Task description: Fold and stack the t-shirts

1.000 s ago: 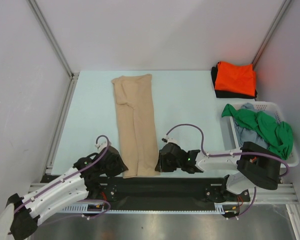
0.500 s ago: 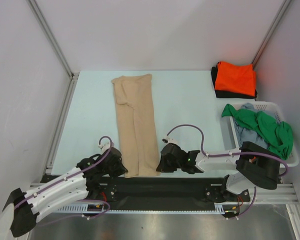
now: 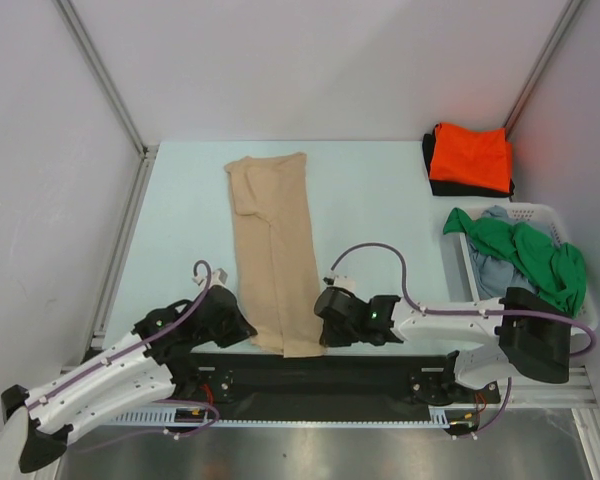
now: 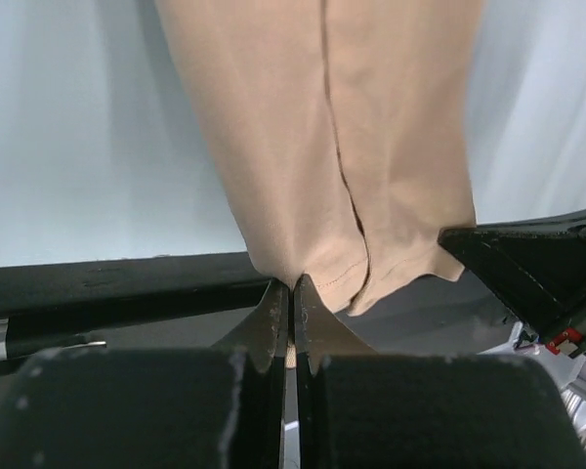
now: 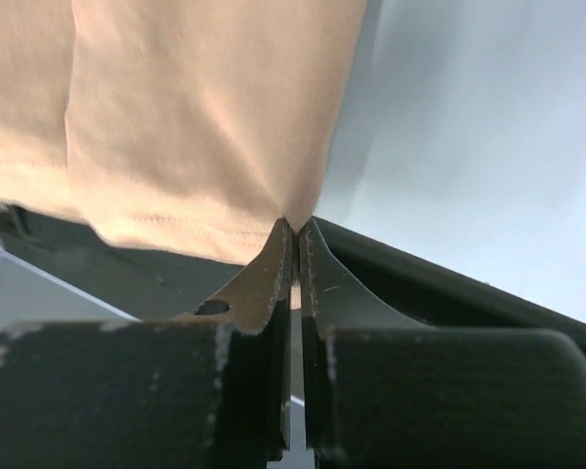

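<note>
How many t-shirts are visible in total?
5: tan t-shirt mid-table; orange t-shirt atop black t-shirt, far right; green t-shirt and grey-blue t-shirt in the basket. Others may hide beneath.

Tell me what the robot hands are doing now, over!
Left gripper, right gripper: both shut on near hem of folded tan cloth t-shirt. Nothing in the way.

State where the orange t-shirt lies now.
In the top view, the orange t-shirt lies folded on the black t-shirt, at the far right of the table, just beyond the white basket.
</note>
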### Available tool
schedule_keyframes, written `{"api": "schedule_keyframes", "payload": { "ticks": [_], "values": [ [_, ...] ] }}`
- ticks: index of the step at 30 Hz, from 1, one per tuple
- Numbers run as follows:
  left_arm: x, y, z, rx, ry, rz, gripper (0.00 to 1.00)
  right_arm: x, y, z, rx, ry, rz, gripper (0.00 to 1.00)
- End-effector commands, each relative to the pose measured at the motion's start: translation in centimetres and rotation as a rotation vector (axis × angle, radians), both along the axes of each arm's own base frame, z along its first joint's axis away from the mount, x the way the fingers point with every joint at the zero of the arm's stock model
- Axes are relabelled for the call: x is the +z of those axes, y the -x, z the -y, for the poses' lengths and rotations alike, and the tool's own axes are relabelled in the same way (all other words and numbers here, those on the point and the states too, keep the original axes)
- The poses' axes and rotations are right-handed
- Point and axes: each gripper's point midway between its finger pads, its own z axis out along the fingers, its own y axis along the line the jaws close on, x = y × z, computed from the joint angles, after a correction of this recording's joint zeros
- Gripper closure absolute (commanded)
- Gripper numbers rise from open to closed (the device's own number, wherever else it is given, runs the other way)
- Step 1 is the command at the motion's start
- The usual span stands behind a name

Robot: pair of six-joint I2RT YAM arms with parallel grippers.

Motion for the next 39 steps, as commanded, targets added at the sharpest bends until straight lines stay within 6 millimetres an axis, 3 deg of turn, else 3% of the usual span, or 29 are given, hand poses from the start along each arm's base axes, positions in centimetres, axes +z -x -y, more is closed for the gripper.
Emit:
{"api": "schedule_keyframes", "payload": {
  "ticks": [1,2,3,6,7,9,10,11,13,14,16,17,18,19,21,22,24,25,33,39],
  "values": [
    [2.8,-1.4,-0.6,-0.014,-0.056,0.091,1.0,3.3,-3.0,0.2,-0.064,0.005,0.06,1.0],
    [2.8,-2.0,-1.1,-0.011,-0.097,0.096,1.0,3.7,-3.6,0.1,-0.047,0.01,0.071,1.0],
    [3.7,-2.7,-1.3,0.002,-0.105,0.119,1.0,5.4,-4.9,-0.7,-0.056,-0.023,0.094,1.0],
    [5.2,-5.2,-1.5,0.014,-0.103,0.162,1.0,6.6,-7.8,-0.9,-0.055,-0.006,0.125,1.0],
    [5.1,-6.5,-2.4,0.029,-0.129,0.169,1.0,7.4,-9.6,-1.4,-0.071,-0.007,0.135,1.0],
    [6.4,-8.1,-2.3,0.028,-0.111,0.19,1.0,8.0,-11.4,-1.6,-0.052,0.01,0.157,1.0],
    [6.7,-9.2,-2.5,0.015,-0.128,0.212,1.0,9.6,-13.4,-2.0,-0.07,-0.009,0.18,1.0],
    [6.1,-10.3,-3.2,0.042,-0.158,0.183,1.0,9.2,-14.2,-2.2,-0.066,0.006,0.172,1.0],
    [6.9,-12.2,-3.2,0.032,-0.172,0.206,1.0,9.8,-16.2,-2.5,-0.05,0.013,0.192,1.0],
    [6.1,-13.3,-3.8,0.054,-0.192,0.169,1.0,10.2,-18.2,-2.9,-0.061,0.006,0.194,1.0],
    [5.9,-15.4,-3.5,0.042,-0.183,0.159,1.0,10.3,-19.9,-2.9,-0.048,0.019,0.199,1.0],
    [5.9,-16.4,-4.4,0.077,-0.189,0.153,1.0,11.4,-21.7,-3.2,-0.062,-0.005,0.211,1.0],
    [6.6,-17.5,-4.2,0.078,-0.167,0.162,1.0,10.0,-22.3,-3.2,-0.058,0.018,0.182,1.0],
    [6.0,-18.3,-4.2,0.072,-0.174,0.141,1.0,9.8,-23.2,-3.3,-0.047,0.019,0.185,1.0],
    [7.0,-20.2,-4.4,0.089,-0.173,0.165,1.0,9.1,-25.2,-3.5,-0.053,0.021,0.167,1.0],
    [6.2,-20.9,-4.5,0.086,-0.187,0.139,1.0,8.9,-25.9,-3.5,-0.052,0.03,0.168,1.0],
    [6.8,-22.6,-4.6,0.097,-0.184,0.151,1.0,8.4,-27.2,-3.8,-0.048,0.023,0.146,1.0],
    [5.8,-23.1,-4.6,0.091,-0.197,0.123,1.0,8.3,-27.5,-3.9,-0.045,0.014,0.14,1.0],
    [3.6,-27.5,-5.2,0.096,-0.212,0.058,1.0,7.1,-31.4,-4.1,-0.053,-0.013,0.125,1.0],
    [2.0,-29.4,-5.7,0.112,-0.216,0.024,1.0,5.7,-33.3,-4.2,-0.045,-0.018,0.102,1.0]
  ]
}}
